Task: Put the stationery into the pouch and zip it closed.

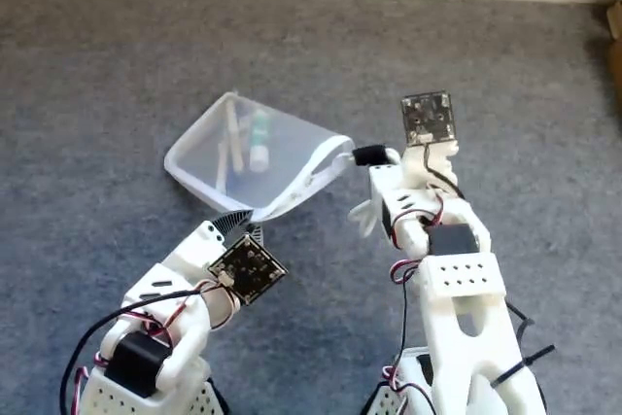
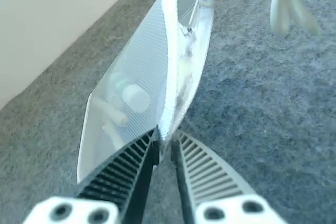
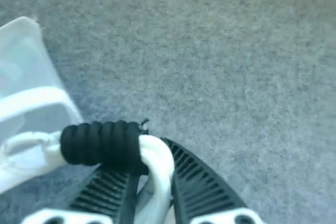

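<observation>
Nearest you, the left claw (image 2: pixel 165 141) is pinched shut on one corner of the pouch (image 2: pixel 137 61), with only a thin edge of the plastic caught between its ribbed pads. That is your first weak spot. Any pull along the zip loads that narrow bite, and if the smooth film creeps out, the pouch will likely swing free and follow the other arm instead of closing.

Past the claw, the pouch stretches between the two arms above the grey carpet (image 1: pixel 486 65), tilted on its side. The stationery is inside: a white tube (image 2: pixel 135 98) and a couple of pale sticks (image 1: pixel 225 151) lie against the lower wall. I can't tell how much of the zip is done up. If part of the mouth is open, a sharp tug or a further tilt could slide the sticks toward the gap, where they could jam the slider or drop out.

At the far end, the right claw (image 3: pixel 149 157) is closed on the white cord just behind the black ribbed pull (image 3: pixel 102 144) — on the cord, it seems, not on the pull itself. The cord is soft and rounded, so it may roll or slip through the pads under load. Pulling off the zip's line would probably bunch the film and stall the slider, so keep the pouch taut and the pull straight.
</observation>
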Controlling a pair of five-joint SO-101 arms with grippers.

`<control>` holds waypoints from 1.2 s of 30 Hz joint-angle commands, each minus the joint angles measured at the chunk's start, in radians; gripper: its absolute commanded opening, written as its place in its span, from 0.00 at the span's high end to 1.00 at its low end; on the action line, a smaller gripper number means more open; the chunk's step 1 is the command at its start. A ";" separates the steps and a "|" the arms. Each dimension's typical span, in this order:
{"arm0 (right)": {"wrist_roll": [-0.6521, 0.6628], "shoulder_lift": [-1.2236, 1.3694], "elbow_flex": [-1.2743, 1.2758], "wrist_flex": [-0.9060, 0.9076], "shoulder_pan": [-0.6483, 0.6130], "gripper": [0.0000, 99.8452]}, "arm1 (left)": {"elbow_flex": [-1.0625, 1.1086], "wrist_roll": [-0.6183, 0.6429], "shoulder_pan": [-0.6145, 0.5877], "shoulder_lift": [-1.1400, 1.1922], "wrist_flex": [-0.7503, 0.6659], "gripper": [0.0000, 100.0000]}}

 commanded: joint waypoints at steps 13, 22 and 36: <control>-0.012 0.005 -0.084 -0.076 0.205 1.00 | -0.021 0.018 -0.039 -0.008 0.014 1.00; -0.012 0.199 -0.160 -0.090 0.308 1.00 | -0.021 0.018 -0.039 -0.008 0.014 1.00; -0.006 0.234 -0.191 -0.033 0.269 1.00 | -0.019 0.018 -0.039 -0.008 0.012 1.00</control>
